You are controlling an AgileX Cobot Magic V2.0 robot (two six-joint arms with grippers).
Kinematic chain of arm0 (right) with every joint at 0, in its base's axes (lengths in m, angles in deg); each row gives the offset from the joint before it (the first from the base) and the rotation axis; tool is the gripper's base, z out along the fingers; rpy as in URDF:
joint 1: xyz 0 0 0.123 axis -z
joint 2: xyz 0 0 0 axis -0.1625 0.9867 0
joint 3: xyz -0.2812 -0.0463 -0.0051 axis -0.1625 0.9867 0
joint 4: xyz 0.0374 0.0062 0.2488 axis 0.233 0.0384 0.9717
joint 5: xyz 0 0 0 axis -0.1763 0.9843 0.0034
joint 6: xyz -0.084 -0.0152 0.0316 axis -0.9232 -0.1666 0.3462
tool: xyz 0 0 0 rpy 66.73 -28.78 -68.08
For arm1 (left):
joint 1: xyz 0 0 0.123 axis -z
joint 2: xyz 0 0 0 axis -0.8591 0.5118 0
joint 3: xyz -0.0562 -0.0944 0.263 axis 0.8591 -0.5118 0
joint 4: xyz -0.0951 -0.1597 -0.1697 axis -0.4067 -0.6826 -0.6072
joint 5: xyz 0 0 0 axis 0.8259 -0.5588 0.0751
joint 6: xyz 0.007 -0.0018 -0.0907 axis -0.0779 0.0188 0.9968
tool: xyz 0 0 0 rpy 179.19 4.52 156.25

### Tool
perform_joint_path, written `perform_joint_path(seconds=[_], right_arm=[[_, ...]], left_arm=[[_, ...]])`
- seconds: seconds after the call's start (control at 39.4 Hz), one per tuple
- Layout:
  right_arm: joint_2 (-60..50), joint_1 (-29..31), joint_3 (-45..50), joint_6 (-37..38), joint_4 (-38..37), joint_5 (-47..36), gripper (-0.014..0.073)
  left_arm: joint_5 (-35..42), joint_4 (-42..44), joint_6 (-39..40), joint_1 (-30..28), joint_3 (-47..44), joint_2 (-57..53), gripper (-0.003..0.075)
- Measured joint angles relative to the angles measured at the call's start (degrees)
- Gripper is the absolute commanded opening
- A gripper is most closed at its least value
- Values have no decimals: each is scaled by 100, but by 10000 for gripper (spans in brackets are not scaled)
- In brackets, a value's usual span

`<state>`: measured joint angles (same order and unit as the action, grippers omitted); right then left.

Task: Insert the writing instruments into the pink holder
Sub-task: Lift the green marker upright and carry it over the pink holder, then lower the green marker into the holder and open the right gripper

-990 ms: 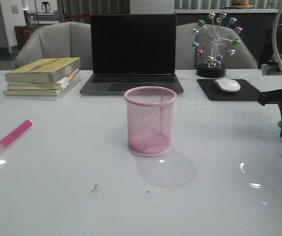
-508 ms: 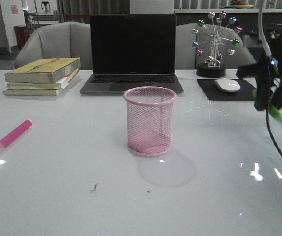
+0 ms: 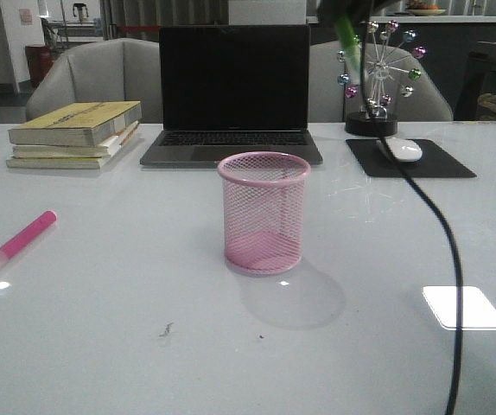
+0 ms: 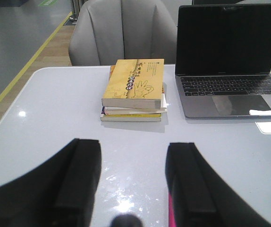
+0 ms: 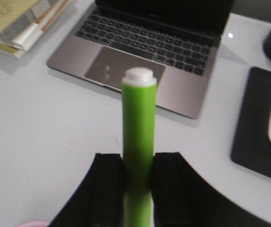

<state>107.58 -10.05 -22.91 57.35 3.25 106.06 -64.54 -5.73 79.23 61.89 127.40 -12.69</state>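
The pink holder stands upright in the middle of the table; a sliver of its rim shows in the right wrist view. The green marker, white end outward, is clamped in my right gripper, which is shut on it. In the front view the green marker hangs high, above and to the right of the holder, with the gripper mostly out of frame. The pink marker lies on the table at the far left. My left gripper is open and high over the table, a pink sliver beside one finger.
A laptop stands open behind the holder, with stacked books to its left. At the back right are a mouse on a black pad and a ferris-wheel ornament. A black cable hangs down the right side.
My right arm has swung from the table's right edge up and to the left with the green marker. The holder and the pink marker have not moved.
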Motion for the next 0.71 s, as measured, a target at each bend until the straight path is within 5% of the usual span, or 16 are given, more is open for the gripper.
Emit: perform_joint_path(seconds=[0.3, 0.71], right_arm=[[-13, -960, 1456, 0, 22, -2641, 57], [-13, -1109, 3454, 0, 22, -4952, 57]], left_arm=[[-8, 0, 0, 0, 0, 0, 393], [-8, 0, 2, 0, 0, 0, 393]])
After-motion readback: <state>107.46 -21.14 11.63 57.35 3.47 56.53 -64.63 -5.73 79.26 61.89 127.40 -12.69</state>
